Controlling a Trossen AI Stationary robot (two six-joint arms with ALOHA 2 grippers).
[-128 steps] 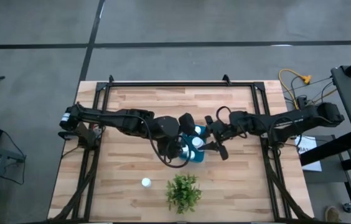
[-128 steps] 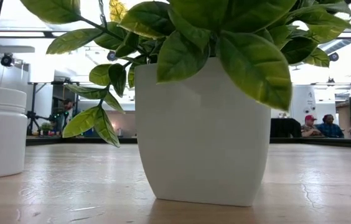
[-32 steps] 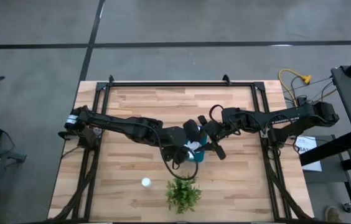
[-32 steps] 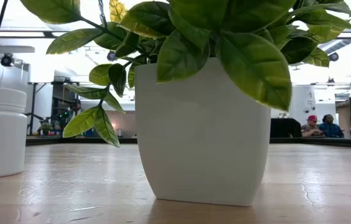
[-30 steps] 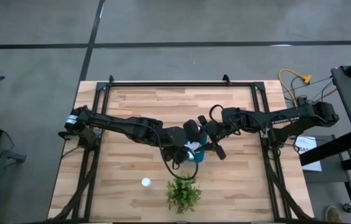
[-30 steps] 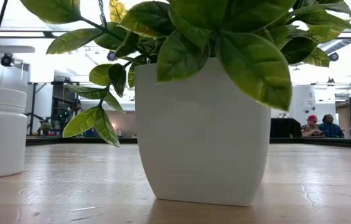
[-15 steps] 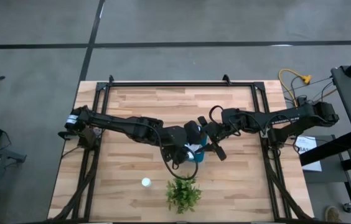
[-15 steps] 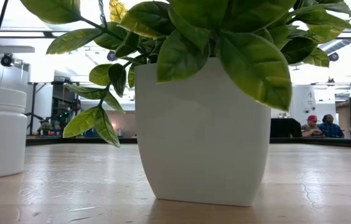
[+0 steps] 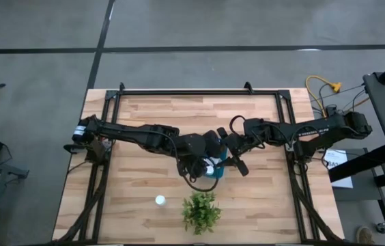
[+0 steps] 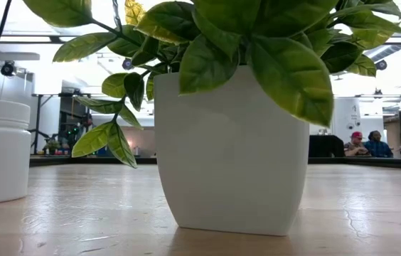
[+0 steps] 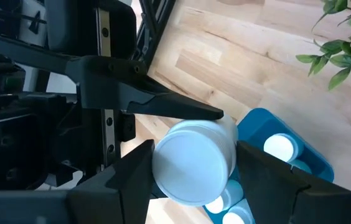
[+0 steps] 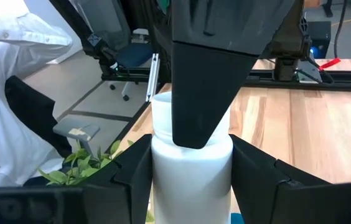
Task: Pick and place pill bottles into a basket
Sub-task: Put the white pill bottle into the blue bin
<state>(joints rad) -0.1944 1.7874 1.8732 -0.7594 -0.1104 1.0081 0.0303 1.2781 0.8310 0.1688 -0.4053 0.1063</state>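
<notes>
A white pill bottle (image 11: 194, 163) is in the air just above the teal basket (image 9: 215, 172), which stands on the table's middle. Both grippers are at this bottle. My left gripper (image 9: 208, 158) comes from the table's left and is part open around it. My right gripper (image 9: 228, 158) comes from the right and is shut on it. In the left wrist view the basket (image 11: 257, 119) holds several more bottles (image 11: 281, 147). One bottle (image 9: 160, 200) stands alone on its base near the front edge, left of the plant. My left gripper has the bottle between its two fingers (image 11: 126, 182), on opposite sides of the cap (image 11: 163, 167). The cap faces the wrist, so the fingers lie along the bottle. The bottle is lifted clear, above the basket. My right gripper pinches the same bottle's body (image 12: 162, 171) between its two fingers (image 12: 132, 169), across the bottle, a quarter turn round from the left fingers. One left finger (image 12: 206, 68) lies over the side that faces my right wrist. The bottle is clear of the basket.
A green plant in a white pot (image 9: 201, 212) stands close in front of the basket and fills the low view (image 10: 229, 149). The lone bottle shows at that view's left (image 10: 0, 151). A person in a white shirt (image 12: 7, 93) is beyond the table.
My left gripper has moved a little down and toward the table's front edge, above the basket. My right arm has kept still.
</notes>
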